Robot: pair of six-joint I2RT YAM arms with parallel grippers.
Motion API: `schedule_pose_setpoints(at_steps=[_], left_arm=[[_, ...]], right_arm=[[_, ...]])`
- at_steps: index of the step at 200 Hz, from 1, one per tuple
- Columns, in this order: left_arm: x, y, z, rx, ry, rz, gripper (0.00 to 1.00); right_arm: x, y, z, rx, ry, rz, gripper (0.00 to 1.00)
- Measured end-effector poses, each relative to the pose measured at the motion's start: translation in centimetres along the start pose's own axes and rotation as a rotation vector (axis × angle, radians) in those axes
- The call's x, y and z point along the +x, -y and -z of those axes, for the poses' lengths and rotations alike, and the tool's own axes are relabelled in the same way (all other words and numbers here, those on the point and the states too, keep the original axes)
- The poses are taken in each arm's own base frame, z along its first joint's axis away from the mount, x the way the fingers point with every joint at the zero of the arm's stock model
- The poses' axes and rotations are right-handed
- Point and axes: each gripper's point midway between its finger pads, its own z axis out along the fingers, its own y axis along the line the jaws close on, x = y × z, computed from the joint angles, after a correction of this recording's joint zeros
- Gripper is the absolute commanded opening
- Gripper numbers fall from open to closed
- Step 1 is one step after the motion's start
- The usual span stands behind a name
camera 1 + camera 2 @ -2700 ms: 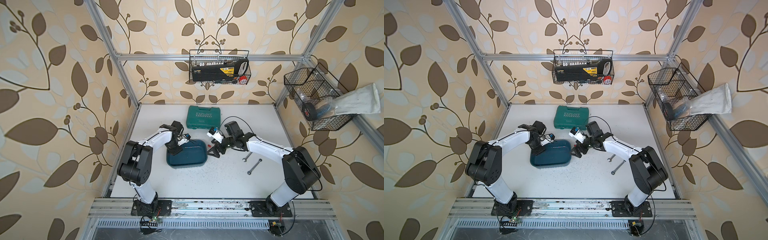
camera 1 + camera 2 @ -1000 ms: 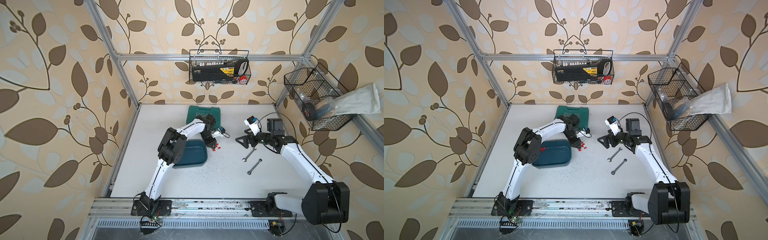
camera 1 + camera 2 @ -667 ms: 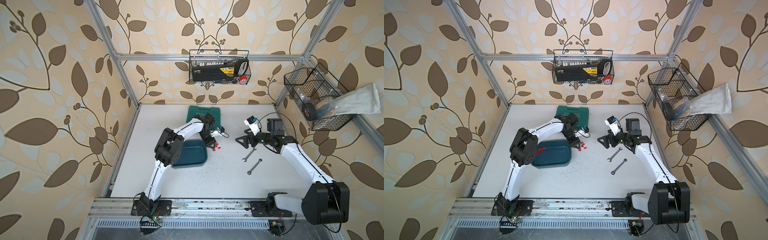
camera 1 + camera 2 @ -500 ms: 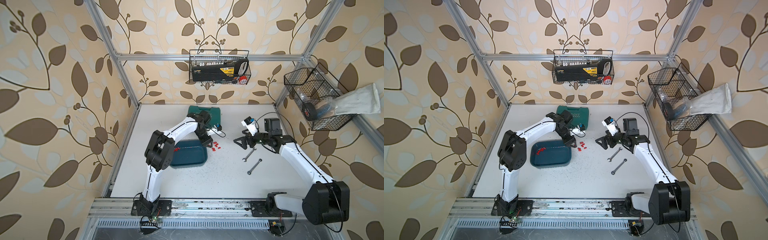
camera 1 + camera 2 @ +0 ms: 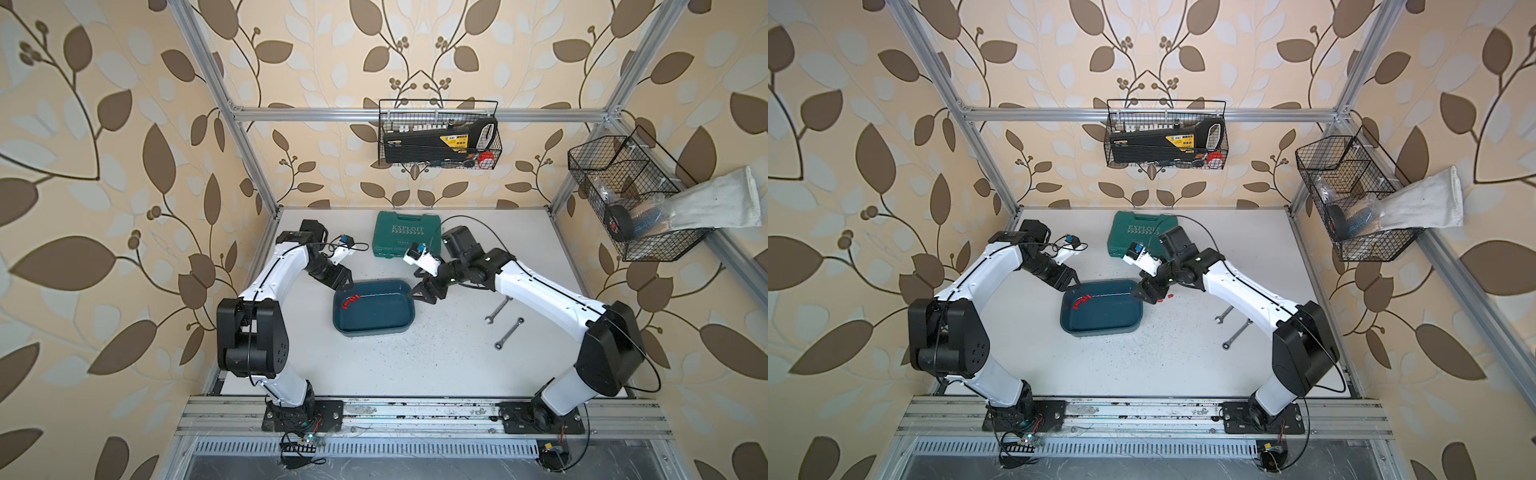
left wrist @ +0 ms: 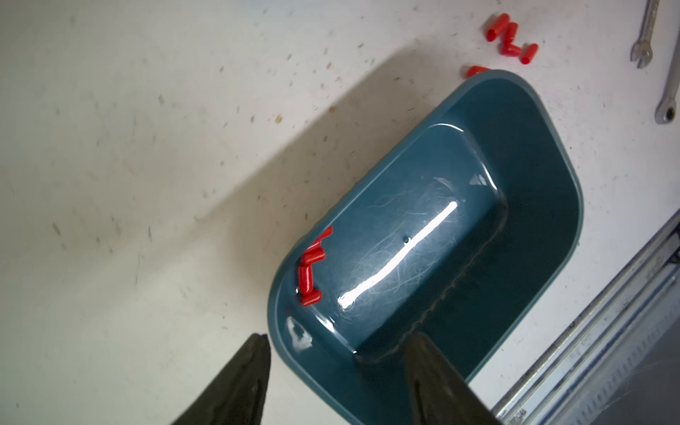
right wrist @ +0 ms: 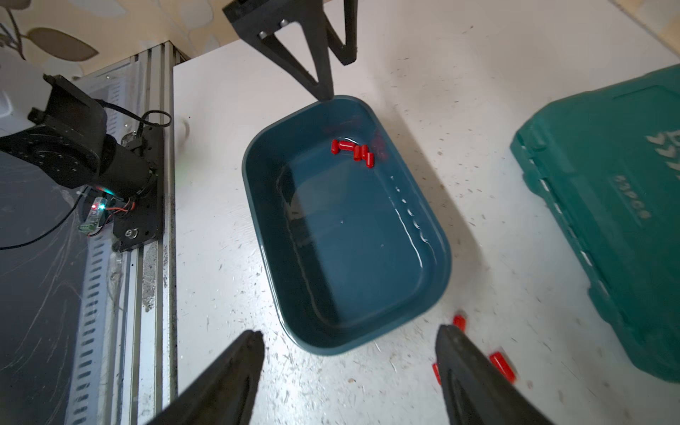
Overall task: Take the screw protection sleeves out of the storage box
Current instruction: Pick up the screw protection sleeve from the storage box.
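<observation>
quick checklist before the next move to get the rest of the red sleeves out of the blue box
1. Box emptied: not ok. A cluster of screw protection sleeves lies in one corner of the storage box.
2. Left claw free to grip: ok. Jaws apart, nothing between them.
3. Right claw free to grip: ok. Jaws apart, empty.
4. Left claw clear of the box rim: cannot tell. One fingertip sits right at the rim.
5. Claws clear of each other: ok. They are at opposite ends of the box.
6. Loose sleeves on the table safe from the right claw: ok. They lie well below its fingers and are not about to be knocked.
</observation>
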Motion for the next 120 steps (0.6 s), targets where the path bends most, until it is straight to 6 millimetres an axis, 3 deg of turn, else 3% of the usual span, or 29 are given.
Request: schedule_pose_setpoints(at_steps=[26,72,120], left_arm=[[1.6,-2.2,0.1,-0.003,-0.012,0.146,0.64],[3.0,-3.3,-2.2,0.077,-0.075,0.31,0.59],[3.9,-3.2,-4.2,0.133,-0.136,0.391,0.46]], right_arm=[[0.1,-1.7,-3.9,-0.007,-0.056,0.015,0.67],[-0.9,-4.0,-9.6,0.026,-0.088,0.074,0.55],[-1.6,-2.4,-14.5,0.106,-0.107,0.073,0.47]])
